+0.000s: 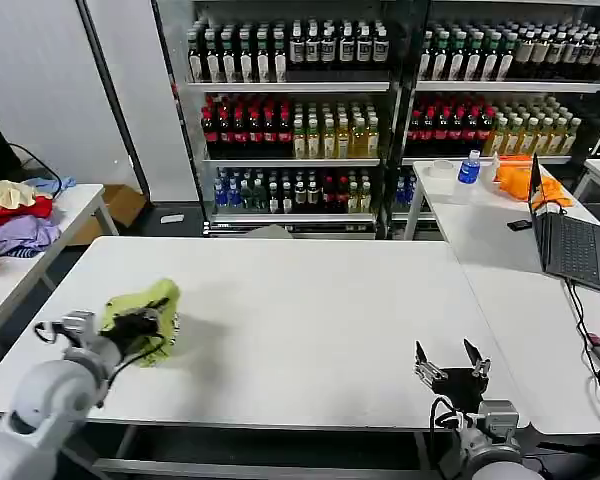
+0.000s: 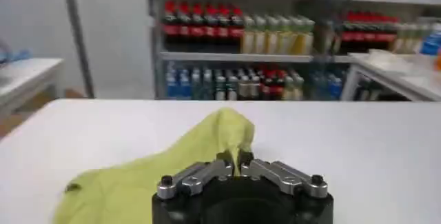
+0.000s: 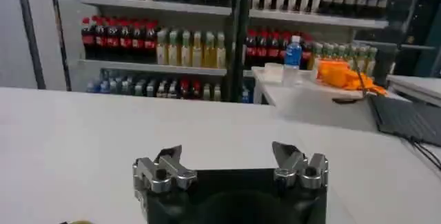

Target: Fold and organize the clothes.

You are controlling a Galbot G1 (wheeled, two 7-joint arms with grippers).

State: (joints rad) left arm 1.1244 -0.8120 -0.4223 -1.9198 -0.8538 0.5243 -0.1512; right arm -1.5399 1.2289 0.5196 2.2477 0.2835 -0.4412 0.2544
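The head view takes in the whole white rectangular table [image 1: 310,320], and over its left part, close to the near-left edge, the crumpled lime-green cotton T-shirt [image 1: 145,312] hangs from the left gripper. The left gripper [image 1: 143,325] sits right at the shirt, its black body overlapping the cloth's near side. From this angle the fingers cannot be made out against the fabric.

The left wrist view supplies that detail: the two metal fingers [image 2: 207,170] of the left gripper [image 2: 236,164] are drawn together to a narrow gap, and a ridge of the T-shirt [image 2: 172,160] rises between their tips, so the gripper is pinching the cloth. The rest of the shirt spreads away from the gripper, above the table [image 2: 358,143], with a raised fold just past the fingertips.

The right gripper [image 1: 451,362] is at the near-right edge of the table, well apart from the shirt. The right wrist view shows it [image 3: 229,162] spread wide with nothing between its fingers [image 3: 167,165], and bare table [image 3: 89,136] ahead of it.

In the head view, shelves of bottled drinks [image 1: 290,100] stand behind the table, and an open dark laptop [image 1: 572,245] rests on a neighbouring table to the right.
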